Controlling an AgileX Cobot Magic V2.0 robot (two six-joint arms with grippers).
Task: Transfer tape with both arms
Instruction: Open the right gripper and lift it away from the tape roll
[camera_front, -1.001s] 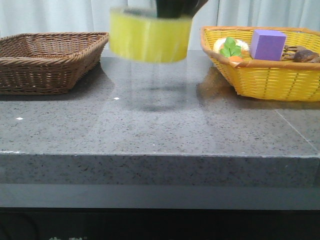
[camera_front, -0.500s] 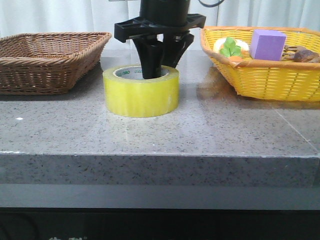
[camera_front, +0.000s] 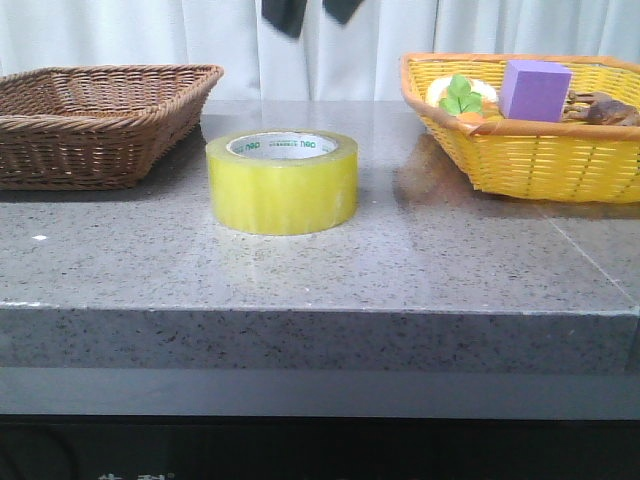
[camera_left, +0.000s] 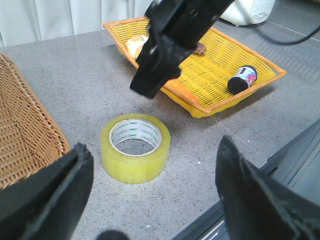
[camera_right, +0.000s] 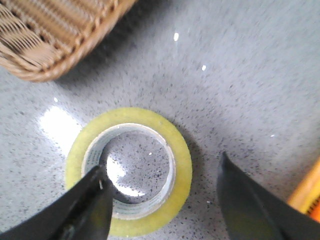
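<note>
The tape (camera_front: 283, 190), a wide yellow roll with a white core and green print, stands flat on the grey table between the two baskets. My right gripper (camera_front: 315, 15) is open and empty, lifted well above the roll; only its two fingertips show at the top edge of the front view. In the right wrist view the roll (camera_right: 182, 165) lies below the spread fingers (camera_right: 85, 210). My left gripper (camera_left: 152, 150) is open wide and empty, away from the roll (camera_left: 135, 165), on its near side. The right gripper (camera_left: 165, 50) hangs above the roll there.
A brown wicker basket (camera_front: 100, 110) stands at the left. A yellow basket (camera_front: 530, 160) at the right holds a purple cube (camera_front: 535, 88), a green toy (camera_front: 460, 97) and a black bottle (camera_left: 242, 79). The table's front edge (camera_front: 320, 310) is near.
The right gripper lowered the tape onto the table, let it go and rose out of the roll to the top of the view.
</note>
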